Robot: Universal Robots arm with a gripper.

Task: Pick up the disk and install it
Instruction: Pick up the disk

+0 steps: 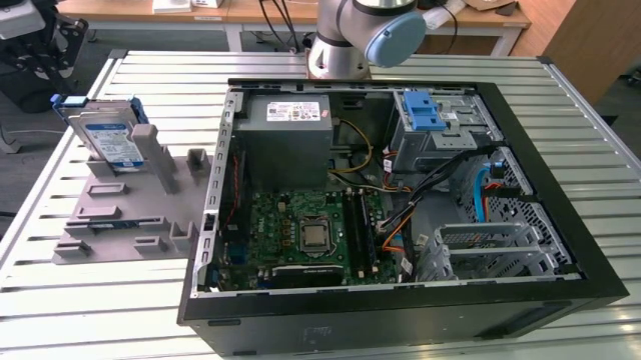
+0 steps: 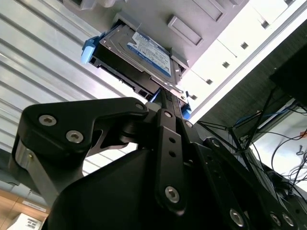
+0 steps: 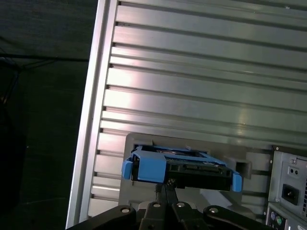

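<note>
The disk stands upright on its edge in a grey moulded holder. The holder lies on the slatted metal bench, by the bench edge at the exterior view's left and toward the far corner. The disk's blue carrier frame wraps its sides, and a blue tab sticks out at its top. A white-and-blue label covers its broad face. The print on it is too small to read.

In both wrist views the tool sits close to the disk. Its black fingers are drawn together, with the tips in line with the edge of the blue frame. Whether they touch the frame cannot be told.

An open black computer case lies flat over the middle of the bench, just beside the holder. Inside it, toward the far edge, sits a grey power-supply box with a white sticker that has fine black print and a small red mark, none of it legible. A blue latch piece tops the metal bay next to the box. The green motherboard lies nearer the bench's front edge. The arm's base stands at the far edge, behind the case.
</note>
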